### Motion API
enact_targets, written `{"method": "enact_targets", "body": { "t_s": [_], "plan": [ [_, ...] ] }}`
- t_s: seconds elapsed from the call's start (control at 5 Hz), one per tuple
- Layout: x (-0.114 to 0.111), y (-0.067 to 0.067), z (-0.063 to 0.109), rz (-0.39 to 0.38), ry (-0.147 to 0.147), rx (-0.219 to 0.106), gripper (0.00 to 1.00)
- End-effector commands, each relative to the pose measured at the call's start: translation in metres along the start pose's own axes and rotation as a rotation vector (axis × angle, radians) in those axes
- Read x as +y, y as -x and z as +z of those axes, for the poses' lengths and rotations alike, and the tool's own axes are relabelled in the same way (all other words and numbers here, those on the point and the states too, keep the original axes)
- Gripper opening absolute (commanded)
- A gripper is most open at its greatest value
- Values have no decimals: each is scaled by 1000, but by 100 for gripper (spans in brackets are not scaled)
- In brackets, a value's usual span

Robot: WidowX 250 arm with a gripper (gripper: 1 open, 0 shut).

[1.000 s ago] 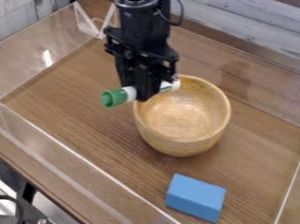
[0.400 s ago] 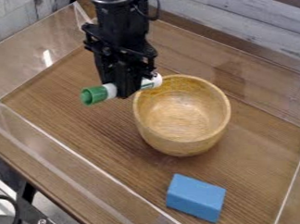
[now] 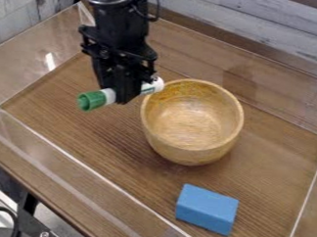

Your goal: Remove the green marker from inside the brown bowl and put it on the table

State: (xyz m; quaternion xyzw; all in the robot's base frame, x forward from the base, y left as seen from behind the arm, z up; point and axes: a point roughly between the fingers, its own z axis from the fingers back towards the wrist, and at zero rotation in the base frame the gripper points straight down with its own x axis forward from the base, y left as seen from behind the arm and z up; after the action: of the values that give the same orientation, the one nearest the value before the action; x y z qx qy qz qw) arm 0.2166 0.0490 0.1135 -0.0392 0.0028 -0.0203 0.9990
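Green cap toward the left edge of the surface (image 3: 72,137), lower the marker (image 3: 93,101), pinched crosswise in the jaws, beside the wooden bowl (image 3: 194,125).

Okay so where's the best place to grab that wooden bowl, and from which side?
I'd pinch the near rim of the brown bowl from above, one of the jaws inside and one outside. The bowl sits upright with its open top exposed, and that stretch of wall is well away from the marker.

bright tabletop, slightly soft detail, faint shadows
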Motion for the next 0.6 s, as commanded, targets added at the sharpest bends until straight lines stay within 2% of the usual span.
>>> {"method": "enact_targets", "body": {
  "t_s": [0.0,0.4],
  "plan": [
    [10,-2,7,23,-25,-49,0],
    [16,-1,0,45,-29,-55,0]
  ]
}}
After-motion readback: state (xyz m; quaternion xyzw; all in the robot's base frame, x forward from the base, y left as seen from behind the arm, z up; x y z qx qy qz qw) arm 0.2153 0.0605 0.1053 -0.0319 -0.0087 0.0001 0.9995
